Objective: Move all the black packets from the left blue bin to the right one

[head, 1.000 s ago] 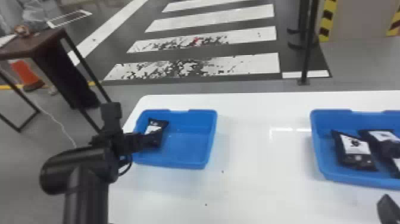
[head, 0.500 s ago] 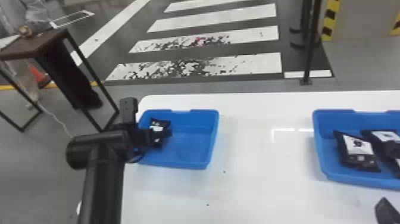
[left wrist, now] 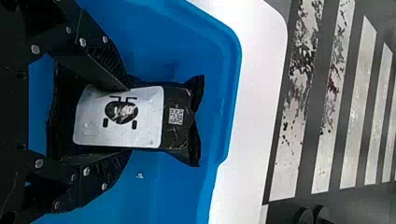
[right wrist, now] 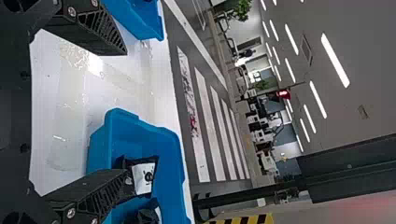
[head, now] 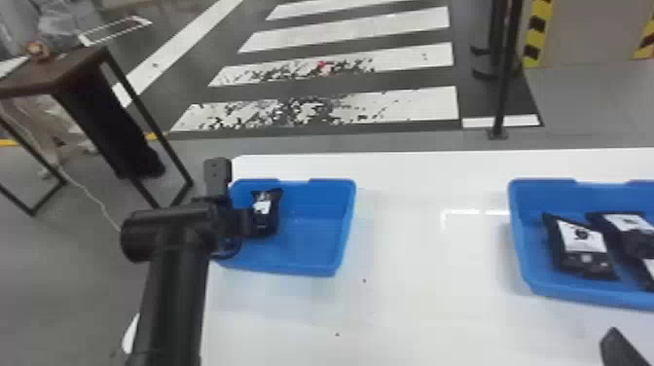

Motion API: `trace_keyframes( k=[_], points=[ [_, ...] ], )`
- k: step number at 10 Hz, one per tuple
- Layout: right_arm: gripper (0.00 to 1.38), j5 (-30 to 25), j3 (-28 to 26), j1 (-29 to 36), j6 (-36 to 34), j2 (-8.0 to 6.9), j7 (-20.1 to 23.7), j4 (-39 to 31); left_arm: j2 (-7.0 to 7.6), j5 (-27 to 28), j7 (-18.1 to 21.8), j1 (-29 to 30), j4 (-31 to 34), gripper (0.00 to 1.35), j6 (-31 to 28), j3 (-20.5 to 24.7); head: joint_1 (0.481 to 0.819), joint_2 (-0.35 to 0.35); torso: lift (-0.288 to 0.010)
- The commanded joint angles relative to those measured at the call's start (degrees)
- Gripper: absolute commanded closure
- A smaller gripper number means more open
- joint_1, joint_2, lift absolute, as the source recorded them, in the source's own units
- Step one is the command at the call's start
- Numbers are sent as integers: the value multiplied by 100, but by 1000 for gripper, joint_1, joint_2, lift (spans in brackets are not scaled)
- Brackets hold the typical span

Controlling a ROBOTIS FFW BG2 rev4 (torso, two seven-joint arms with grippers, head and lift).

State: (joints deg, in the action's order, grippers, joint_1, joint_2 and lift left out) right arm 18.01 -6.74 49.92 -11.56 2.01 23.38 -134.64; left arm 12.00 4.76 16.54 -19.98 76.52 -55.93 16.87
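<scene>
The left gripper (head: 242, 223) is low at the left side of the left blue bin (head: 311, 270), beside a black packet (head: 266, 221). In the left wrist view, the left gripper (left wrist: 129, 120) is closing on that packet (left wrist: 177, 133), one finger against each long edge, label facing the camera. The right gripper (head: 620, 348) is parked at the lower right, nearer than the right blue bin (head: 530, 287); in the right wrist view the right gripper (right wrist: 126, 113) stands wide open and holds nothing. Several black packets (head: 584, 248) lie in the right bin.
Both bins stand on a white table (head: 413, 263), with a wide stretch of tabletop between them. A dark side table (head: 58, 73) stands on the floor at the left, and a black pole (head: 506, 73) rises behind the far edge.
My left arm has shifted to the right, and its gripper has closed in on the packet. The packet has turned straighter and moved slightly right. The right gripper has barely moved.
</scene>
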Motion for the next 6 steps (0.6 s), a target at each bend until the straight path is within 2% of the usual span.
trace_keyframes(
  k=[1,3,4,6],
  points=[
    [130,27,0,-1,-53,10,9,13,40,38,24,29,-9,1177,292,-156,695,308,-140],
    [131,73,0,-1,-95,10,26,27,83,187,235,141,5,1165,447,-179,695,304,-140],
    [137,96,0,-1,-109,10,26,27,75,27,323,409,314,1165,672,-179,695,305,-140],
    [139,118,0,-1,-109,10,35,13,-22,-351,358,1309,1903,1165,742,-168,695,293,-140]
  ],
)
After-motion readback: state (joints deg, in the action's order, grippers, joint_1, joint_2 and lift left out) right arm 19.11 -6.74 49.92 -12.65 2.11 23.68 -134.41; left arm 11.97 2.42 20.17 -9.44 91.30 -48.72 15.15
